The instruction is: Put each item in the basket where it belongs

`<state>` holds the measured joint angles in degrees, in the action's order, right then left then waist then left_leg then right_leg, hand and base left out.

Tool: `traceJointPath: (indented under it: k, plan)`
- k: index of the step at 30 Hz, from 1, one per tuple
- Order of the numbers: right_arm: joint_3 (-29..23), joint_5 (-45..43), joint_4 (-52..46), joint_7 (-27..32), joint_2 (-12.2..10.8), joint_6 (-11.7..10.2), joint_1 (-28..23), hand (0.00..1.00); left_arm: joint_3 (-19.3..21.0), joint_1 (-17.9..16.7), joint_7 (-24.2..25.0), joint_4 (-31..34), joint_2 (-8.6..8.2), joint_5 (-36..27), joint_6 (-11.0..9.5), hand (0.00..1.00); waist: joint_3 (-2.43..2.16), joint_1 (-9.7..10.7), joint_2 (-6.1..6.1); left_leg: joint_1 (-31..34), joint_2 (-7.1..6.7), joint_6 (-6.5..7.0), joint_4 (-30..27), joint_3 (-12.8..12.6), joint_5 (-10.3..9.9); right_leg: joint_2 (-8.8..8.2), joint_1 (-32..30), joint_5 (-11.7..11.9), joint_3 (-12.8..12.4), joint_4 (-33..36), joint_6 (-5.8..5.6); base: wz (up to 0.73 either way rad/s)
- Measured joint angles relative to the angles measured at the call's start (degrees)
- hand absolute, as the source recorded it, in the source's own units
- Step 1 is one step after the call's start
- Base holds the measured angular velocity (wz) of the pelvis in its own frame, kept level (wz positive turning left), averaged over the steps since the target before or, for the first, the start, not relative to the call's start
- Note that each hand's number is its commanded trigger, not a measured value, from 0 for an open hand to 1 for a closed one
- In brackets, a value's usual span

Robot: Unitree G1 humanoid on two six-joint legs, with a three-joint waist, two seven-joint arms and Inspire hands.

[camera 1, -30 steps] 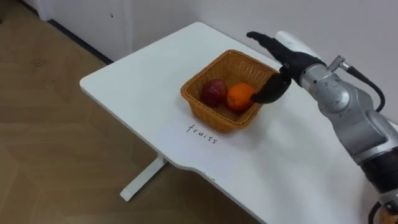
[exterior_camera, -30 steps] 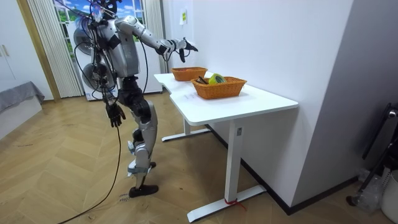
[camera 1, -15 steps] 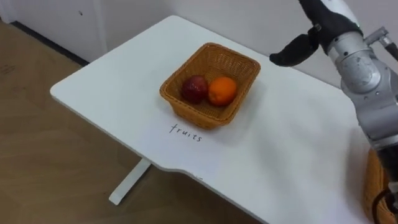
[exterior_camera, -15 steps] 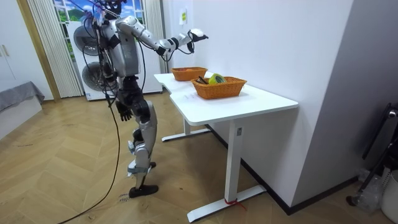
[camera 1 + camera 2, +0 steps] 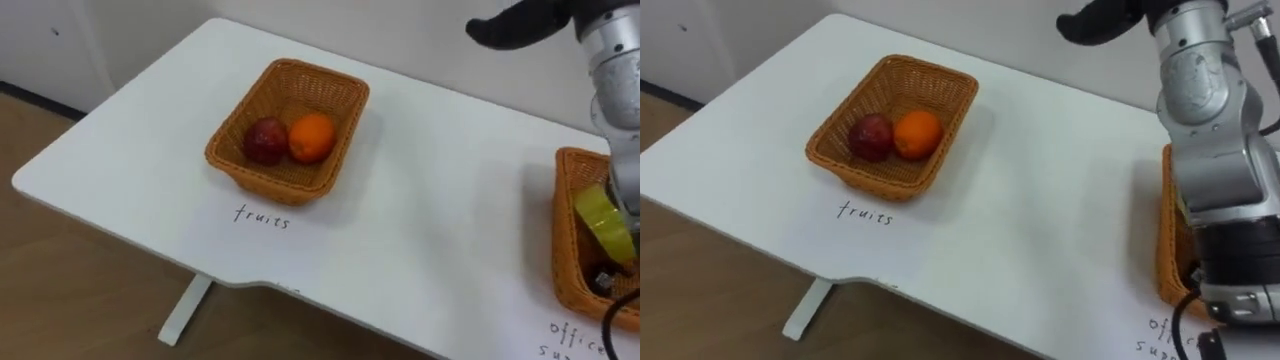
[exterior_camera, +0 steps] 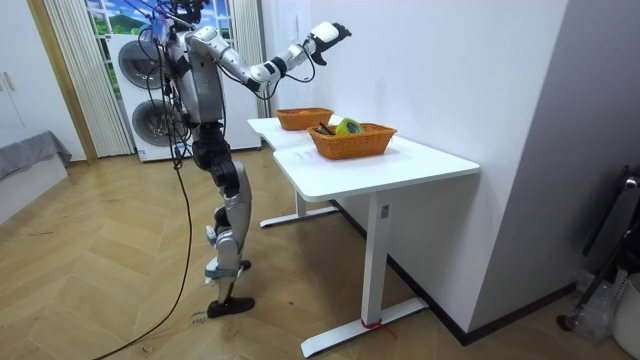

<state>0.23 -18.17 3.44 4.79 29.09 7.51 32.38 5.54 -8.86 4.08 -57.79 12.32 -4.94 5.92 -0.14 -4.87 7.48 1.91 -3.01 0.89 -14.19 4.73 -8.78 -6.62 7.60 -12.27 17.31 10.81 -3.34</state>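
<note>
An orange [image 5: 311, 137] and a red apple [image 5: 265, 140] lie side by side in the fruit basket [image 5: 280, 187] on the white tabletop [image 5: 430, 230]. The robot's right hand [image 5: 515, 30] hovers high above, fingers relaxed and empty. Fruit sorting looks done, so the next move calls for seeking anything unsorted.

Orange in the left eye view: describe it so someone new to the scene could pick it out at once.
On the white table, find the rectangular woven wicker basket near its left end. Two fruits lie side by side inside. The round orange is the right-hand one, bright orange against the dark red apple beside it.
</note>
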Motion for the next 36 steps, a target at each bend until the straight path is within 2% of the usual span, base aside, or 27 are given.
traceJointPath:
  k: [3, 5, 8, 10, 12, 14, 17, 22, 23, 27, 30, 32, 36]
  plan:
    - [-0.63, 0.10, -1.99, 2.16, 0.00, -0.02, -1.40, 0.00, -0.18, 0.18, 0.05, 0.07, -0.11, -0.13, 0.00, 0.00, -0.29, 0.56, -0.83, -1.05, 0.54, 0.00, 0.77, -1.69, -0.04, 0.20, -0.06, 0.48, -1.59, -0.01, 0.11, -0.35]
    - [-1.68, 0.63, -2.64, 3.38, 0.00, -0.51, -2.94, 0.00, -0.21, 0.27, 0.04, 0.04, -0.24, -2.10, -0.18, 0.00, -0.15, 1.34, -1.54, -2.44, 0.83, 0.06, 1.47, -3.21, -0.09, 0.25, 0.04, 0.57, -3.18, 0.10, 0.14, -0.36]
    - [-4.39, 1.46, -4.01, 4.39, 0.00, -0.58, -4.60, 0.00, 0.25, -0.02, -0.07, -0.36, -0.03, -2.34, -1.55, 0.00, -0.20, 2.33, -2.00, -2.60, 1.50, -0.02, 1.75, -4.55, -0.15, 0.54, -0.22, 0.98, -3.32, 0.34, 0.33, -0.28]
    - [-6.70, 2.67, -4.61, 5.81, 0.02, -0.64, -5.25, 0.00, 0.48, -0.27, -0.06, -0.63, -0.05, -2.37, -2.15, 0.00, -0.19, 3.49, -1.97, -2.68, 1.71, -0.08, 1.95, -4.86, -0.12, 0.61, -0.63, 1.01, -3.35, 0.86, 0.36, -0.11]
    - [-9.46, 3.48, -6.45, 7.68, 0.01, -0.64, -6.40, 0.00, 0.93, -0.28, 0.00, -0.71, -0.27, -2.31, -2.30, 0.00, -0.20, 3.66, -1.95, -2.84, 2.20, -0.19, 1.97, -6.38, -0.17, 0.78, -1.48, 1.14, -3.84, 0.96, 0.56, -0.29]
    - [-11.39, 3.82, -9.01, 9.59, 0.02, -1.48, -8.43, 0.00, 1.11, -0.57, -0.12, -0.80, -0.31, -2.38, -2.69, 0.00, -0.06, 4.38, -1.67, -2.90, 2.33, -0.32, 2.52, -6.71, -0.17, 0.96, -1.50, 1.20, -4.46, 0.96, 0.66, -0.27]
    - [-12.92, 6.53, -12.85, 11.18, -0.03, -2.87, -13.41, 0.00, 0.92, -0.83, -1.15, -1.73, -0.93, -4.57, -3.11, 0.00, 0.02, 5.73, -1.44, -3.76, 2.87, -0.49, 2.56, -8.65, -0.54, 1.34, -1.81, 1.31, -6.29, 0.96, 0.83, -0.29]
    - [-15.65, 7.58, -13.26, 12.91, -0.27, -4.14, -16.41, 0.00, 0.96, -0.78, -2.52, -4.11, -1.53, -4.54, -4.69, 0.00, 0.19, 7.47, -1.31, -4.32, 3.80, -0.83, 2.67, -10.81, -0.83, 2.06, -2.15, 1.70, -8.03, 0.87, 1.14, -0.25]
    - [-16.62, 7.57, -13.27, 13.49, -0.32, -4.96, -17.59, 0.00, 0.97, -1.07, -2.69, -4.14, -1.60, -4.50, -4.93, 0.00, 0.18, 7.99, -1.34, -4.61, 3.98, -0.93, 2.87, -11.31, -0.91, 2.28, -2.17, 1.74, -8.63, 0.82, 1.19, -0.25]
    - [-19.80, 7.55, -13.70, 15.31, -0.41, -6.52, -21.68, 0.00, 1.02, -1.65, -3.47, -4.13, -1.64, -4.47, -5.61, 0.00, 0.10, 8.51, -1.47, -4.70, 4.63, -1.28, 2.85, -12.52, -1.21, 2.83, -2.73, 1.94, -9.38, 0.72, 1.51, -0.20]
    - [-22.12, 7.56, -13.75, 17.16, -0.95, -7.76, -26.55, 0.00, 1.03, -1.94, -3.50, -4.25, -1.84, -4.54, -6.11, 0.00, 0.02, 9.47, -1.70, -4.99, 4.83, -1.42, 2.93, -12.95, -1.31, 2.97, -2.86, 1.94, -9.46, 0.69, 1.52, -0.06]
    - [-23.33, 7.61, -13.75, 18.99, -1.87, -7.78, -29.66, 0.00, 1.13, -2.54, -3.61, -4.61, -2.32, -4.56, -6.42, 0.00, -0.06, 9.38, -1.91, -5.77, 5.01, -1.53, 3.78, -14.43, -1.37, 3.26, -3.32, 1.93, -11.07, 0.66, 1.53, -0.32]
    - [-25.30, 8.37, -13.78, 22.82, -1.97, -8.32, -32.70, 0.00, 1.29, -3.16, -3.51, -4.62, -2.38, -4.56, -6.55, 0.00, -0.17, 9.83, -1.91, -6.00, 5.12, -1.54, 4.52, -15.97, -1.37, 3.48, -3.54, 1.99, -12.65, 0.27, 1.61, -0.25]
